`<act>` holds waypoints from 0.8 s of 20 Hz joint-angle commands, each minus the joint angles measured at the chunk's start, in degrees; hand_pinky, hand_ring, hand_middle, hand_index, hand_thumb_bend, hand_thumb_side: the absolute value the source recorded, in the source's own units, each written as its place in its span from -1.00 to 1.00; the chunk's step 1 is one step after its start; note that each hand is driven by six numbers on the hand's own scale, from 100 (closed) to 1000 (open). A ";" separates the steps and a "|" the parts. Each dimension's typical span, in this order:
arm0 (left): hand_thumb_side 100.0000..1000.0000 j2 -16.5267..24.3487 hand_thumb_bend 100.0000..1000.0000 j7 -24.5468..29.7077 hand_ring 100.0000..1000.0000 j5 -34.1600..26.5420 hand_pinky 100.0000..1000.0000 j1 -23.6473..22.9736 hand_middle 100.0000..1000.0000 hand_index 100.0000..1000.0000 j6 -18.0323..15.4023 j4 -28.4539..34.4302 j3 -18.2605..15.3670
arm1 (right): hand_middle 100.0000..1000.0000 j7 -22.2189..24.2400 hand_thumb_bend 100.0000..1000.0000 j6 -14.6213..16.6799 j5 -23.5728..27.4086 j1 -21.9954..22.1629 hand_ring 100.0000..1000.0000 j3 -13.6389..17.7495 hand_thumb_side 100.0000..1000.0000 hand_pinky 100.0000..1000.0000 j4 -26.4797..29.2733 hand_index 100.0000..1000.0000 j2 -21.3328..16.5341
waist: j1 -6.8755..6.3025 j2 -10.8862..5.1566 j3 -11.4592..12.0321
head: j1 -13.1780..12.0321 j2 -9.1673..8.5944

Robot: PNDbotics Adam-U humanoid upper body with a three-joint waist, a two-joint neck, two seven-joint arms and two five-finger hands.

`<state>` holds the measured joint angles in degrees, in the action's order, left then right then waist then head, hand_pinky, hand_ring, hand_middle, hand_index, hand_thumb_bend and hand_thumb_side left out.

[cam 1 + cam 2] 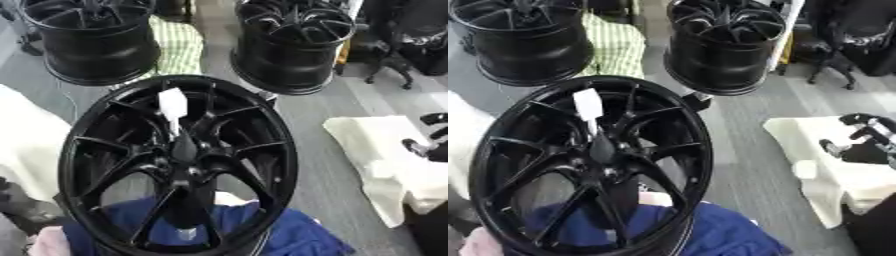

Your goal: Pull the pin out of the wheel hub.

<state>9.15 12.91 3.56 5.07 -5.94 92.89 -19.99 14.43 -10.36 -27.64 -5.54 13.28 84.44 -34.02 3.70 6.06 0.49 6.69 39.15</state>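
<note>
We see three black hubs; the nearest hub (179,165) faces us at centre, its white-tagged pin (172,107) pointing upward. Our right hand (866,140) moves over cream cloth (833,185), fingers curled, empty.

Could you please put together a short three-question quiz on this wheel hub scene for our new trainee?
1. True or false: the robot's right hand is touching the near wheel hub.
2. How many black wheel hubs are in view altogether?
3. What stands up from the centre of the near wheel hub: A) a white-topped pin, B) a red bolt, C) a blue strap?

Key
1. False: the hand is off to the right, over the cream cloth, apart from the hub.
2. Three: the near one, plus a far left hub and a far right hub.
3. A.
</note>
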 commanded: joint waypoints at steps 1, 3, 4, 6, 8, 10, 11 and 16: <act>0.26 0.79 -0.73 0.37 0.18 -0.06 0.08 0.47 0.00 0.74 -0.21 0.64 0.24 | 0.83 -3.04 -0.35 -1.02 -1.43 2.72 0.58 3.69 -0.29 0.36 5.19 0.79 1.44 | -0.06 -0.71 0.29 | 0.77 0.05; 0.26 0.71 -0.73 0.54 0.18 -0.07 0.08 0.38 0.00 0.74 -0.19 0.63 0.40 | 0.80 -4.89 -0.37 -1.42 -1.11 5.73 0.54 5.49 -0.29 0.30 8.17 0.77 3.63 | -0.05 -0.86 0.64 | 1.15 0.30; 0.27 0.67 -0.73 0.63 0.18 -0.06 0.08 0.33 0.00 0.74 -0.17 0.62 0.48 | 0.75 -5.86 -0.39 -1.48 -0.58 7.31 0.49 6.20 -0.31 0.26 9.75 0.74 4.79 | -0.05 -0.94 0.82 | 1.33 0.41; 0.27 0.59 -0.74 0.79 0.18 -0.05 0.08 0.28 0.00 0.74 -0.14 0.61 0.61 | 0.68 -7.77 -0.40 -1.36 0.99 10.02 0.45 7.00 -0.33 0.22 12.64 0.72 7.05 | -0.05 -1.03 1.08 | 1.57 0.58; 0.27 0.55 -0.74 0.88 0.18 -0.02 0.08 0.30 0.00 0.74 -0.12 0.66 0.64 | 0.62 -9.69 -0.42 -1.06 2.62 11.18 0.37 7.32 -0.40 0.17 14.33 0.70 8.98 | -0.07 -1.04 1.17 | 1.58 0.61; 0.28 0.45 -0.75 0.95 0.18 -0.05 0.08 0.32 0.00 0.73 -0.09 0.72 0.63 | 0.54 -11.56 -0.42 -0.08 4.29 11.22 0.23 7.91 -0.50 0.08 15.40 0.64 11.12 | -0.19 -1.04 1.16 | 1.48 0.60; 0.28 0.40 -0.75 1.03 0.19 -0.06 0.08 0.34 0.00 0.73 -0.09 0.77 0.64 | 0.52 -12.49 -0.43 0.69 5.19 11.13 0.21 8.10 -0.50 0.07 15.97 0.64 12.49 | -0.27 -1.04 1.17 | 1.38 0.54; 0.28 0.30 -0.76 1.24 0.19 -0.29 0.08 0.44 0.00 0.73 -0.08 1.05 0.61 | 0.48 -17.18 -0.44 5.15 9.85 10.83 0.16 7.08 -0.54 0.03 17.81 0.62 17.37 | -0.55 -1.01 1.25 | 1.37 0.33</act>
<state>9.04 13.95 3.46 5.04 -5.94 92.89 -19.59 -1.52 -6.12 -19.13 5.58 20.24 100.58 -16.52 3.26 5.63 1.71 8.14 39.68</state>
